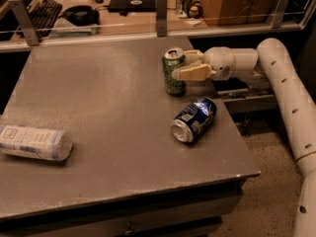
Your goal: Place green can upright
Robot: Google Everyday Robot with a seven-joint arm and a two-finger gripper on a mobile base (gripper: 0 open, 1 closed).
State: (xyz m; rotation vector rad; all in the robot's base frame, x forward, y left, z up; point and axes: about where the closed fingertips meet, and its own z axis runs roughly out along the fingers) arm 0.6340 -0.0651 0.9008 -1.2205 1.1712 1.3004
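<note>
The green can (173, 75) stands upright near the table's far right edge, silver top up, with its base on the grey table (98, 112). My gripper (183, 67) reaches in from the right at the can's upper half. One finger lies behind the can and the other finger (193, 73) in front, opening to let it go. The arm (281, 78) stretches off to the right, beyond the table edge.
A blue can (193, 119) lies on its side just in front of the green can. A white labelled cylinder (33, 142) lies at the left edge. A railing with posts (160, 14) runs along the table's far side, with a desk and keyboard behind it.
</note>
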